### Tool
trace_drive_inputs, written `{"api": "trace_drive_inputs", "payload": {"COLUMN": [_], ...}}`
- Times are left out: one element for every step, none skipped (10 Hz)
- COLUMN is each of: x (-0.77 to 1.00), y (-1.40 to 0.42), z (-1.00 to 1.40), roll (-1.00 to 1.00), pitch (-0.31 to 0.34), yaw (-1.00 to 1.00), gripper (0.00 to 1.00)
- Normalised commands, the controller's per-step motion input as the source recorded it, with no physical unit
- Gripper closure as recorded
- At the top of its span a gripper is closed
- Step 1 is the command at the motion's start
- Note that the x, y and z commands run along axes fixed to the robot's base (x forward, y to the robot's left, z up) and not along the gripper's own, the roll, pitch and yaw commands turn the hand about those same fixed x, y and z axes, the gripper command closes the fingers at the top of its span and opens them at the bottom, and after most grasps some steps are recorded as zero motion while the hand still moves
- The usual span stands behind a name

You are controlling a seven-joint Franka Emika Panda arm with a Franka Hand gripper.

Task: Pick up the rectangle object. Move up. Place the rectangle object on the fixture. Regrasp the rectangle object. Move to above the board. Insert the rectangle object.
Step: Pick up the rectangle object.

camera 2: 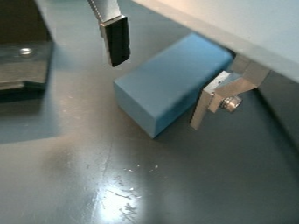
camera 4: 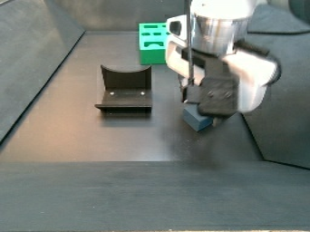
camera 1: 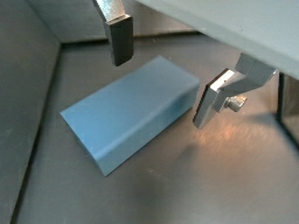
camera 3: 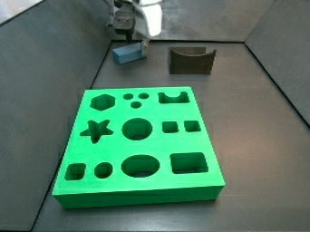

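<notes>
Silver finger plates with dark pads stand wide apart on my gripper [camera 1: 170,74], one on each side of the rectangle object [camera 1: 128,114], and nothing is held between them. In both wrist views the grey-blue block lies flat on the dark worktop [camera 2: 176,188] with the fingers [camera 2: 114,39] hanging above its two long sides; I cannot tell whether either pad touches it.

From a side view I see the gripper [camera 3: 130,36] at about 12 o'clock of the scene, down close over the rectangle object [camera 3: 127,54], which sits near the far left wall. The fixture [camera 3: 190,60], a dark brown block with a curved notch in its top, stands at 3 o'clock from the block, near but apart. The board [camera 3: 140,145], bright green with star, hexagon, round and square cut-outs, lies at 6 o'clock from both, well apart from the block.

In a side view from the opposite end, the gripper [camera 4: 200,95] covers most of the rectangle object [camera 4: 198,120], with the fixture [camera 4: 123,88] at 9 o'clock from it.
</notes>
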Motion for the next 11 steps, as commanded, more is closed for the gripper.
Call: {"api": "trace_drive_inputs", "payload": {"x": [0.0,0.0,0.0,0.0,0.19,0.0,0.0,0.0,0.0,0.0,0.0], "y": [0.0,0.0,0.0,-0.04,0.0,0.0,0.0,0.0,0.0,0.0,0.0], "z": [-0.53,0.0,-0.04,-0.16,-0.48,-0.01,0.0,0.0,0.0,0.0,0.0], "roll": [0.15,0.0,0.0,0.0,-0.1,0.0,0.0,0.0,0.0,0.0,0.0], "pitch": [-0.104,-0.057,-0.006,-0.067,-0.099,0.0,0.0,0.0,0.0,0.0,0.0], "yaw": [-0.5,0.0,0.0,0.0,-0.07,0.0,0.0,0.0,0.0,0.0,0.0], "gripper": [0.0,0.0,0.0,0.0,0.0,0.0,1.0,1.0,1.0,1.0,1.0]}}
